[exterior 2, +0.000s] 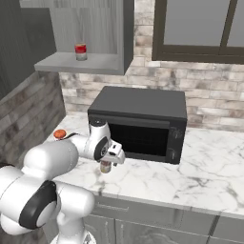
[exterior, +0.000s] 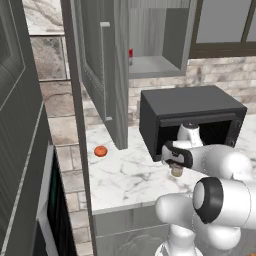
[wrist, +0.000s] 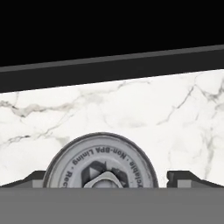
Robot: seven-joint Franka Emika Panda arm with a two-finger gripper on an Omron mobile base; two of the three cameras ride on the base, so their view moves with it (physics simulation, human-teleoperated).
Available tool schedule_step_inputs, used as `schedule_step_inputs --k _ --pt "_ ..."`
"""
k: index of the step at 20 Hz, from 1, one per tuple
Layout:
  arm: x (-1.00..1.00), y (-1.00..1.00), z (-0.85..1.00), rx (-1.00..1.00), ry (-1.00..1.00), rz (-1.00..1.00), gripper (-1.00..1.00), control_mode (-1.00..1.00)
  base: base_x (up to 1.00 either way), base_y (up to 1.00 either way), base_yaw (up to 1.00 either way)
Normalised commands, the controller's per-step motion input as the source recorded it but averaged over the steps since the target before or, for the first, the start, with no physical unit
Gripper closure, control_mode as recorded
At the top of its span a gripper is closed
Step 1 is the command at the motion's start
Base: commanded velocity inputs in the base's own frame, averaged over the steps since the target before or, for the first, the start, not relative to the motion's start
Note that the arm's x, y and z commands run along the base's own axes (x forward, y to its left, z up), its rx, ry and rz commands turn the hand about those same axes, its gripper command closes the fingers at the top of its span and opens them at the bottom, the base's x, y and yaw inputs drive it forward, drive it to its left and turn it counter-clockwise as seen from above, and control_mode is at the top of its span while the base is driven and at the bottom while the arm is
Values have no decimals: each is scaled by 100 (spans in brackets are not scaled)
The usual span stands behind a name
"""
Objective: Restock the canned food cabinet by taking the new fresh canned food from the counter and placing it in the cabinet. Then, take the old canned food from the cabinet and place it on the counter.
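In the left base view, the cabinet (exterior: 150,50) hangs at the top with its door (exterior: 102,70) swung open toward the camera. A sliver of the red can (exterior: 131,54) shows on the shelf just past the door's edge. Below, an orange fruit (exterior: 100,151) lies on the counter (exterior: 125,180) near the door's lower corner. To the right stands the black microwave (exterior: 192,120), and in front of it the gripper (exterior: 176,167) points down over the tan can (exterior: 176,171), which stands on the marble.

In the right base view, the red can (exterior 2: 81,51) stands upright on the cabinet (exterior 2: 81,63) shelf, well above the counter (exterior 2: 190,176). The fruit (exterior 2: 59,134) sits at the far left of the worktop. The gripper (exterior 2: 107,162) hangs just before the microwave's (exterior 2: 140,121) lower left corner, with the tan can (exterior 2: 106,167) directly beneath it.

In the hand view, the can's (wrist: 101,164) silver lid (printed "Non-BPA Lining") sits between the two fingertips (wrist: 186,178). The jaws stand wide, the left tip right against the rim, with white marble showing in the gap at the right tip. The microwave's dark base runs across above.
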Motion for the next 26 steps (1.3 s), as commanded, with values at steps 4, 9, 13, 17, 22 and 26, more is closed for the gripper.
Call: schedule_step_inputs --k 4,9,13,17,22,26 --pt "0 0 -9 0 0 0 100 -100 0 0 0" --pt "0 0 -2 0 0 0 100 -100 0 0 0" --pt "-10 0 0 0 0 0 100 -100 0 0 0" --pt "-52 0 27 6 -17 3 100 -100 0 0 0" --pt "-78 0 85 9 -43 10 100 -100 0 0 0" --pt "-77 5 100 4 -48 10 100 -100 0 0 0"
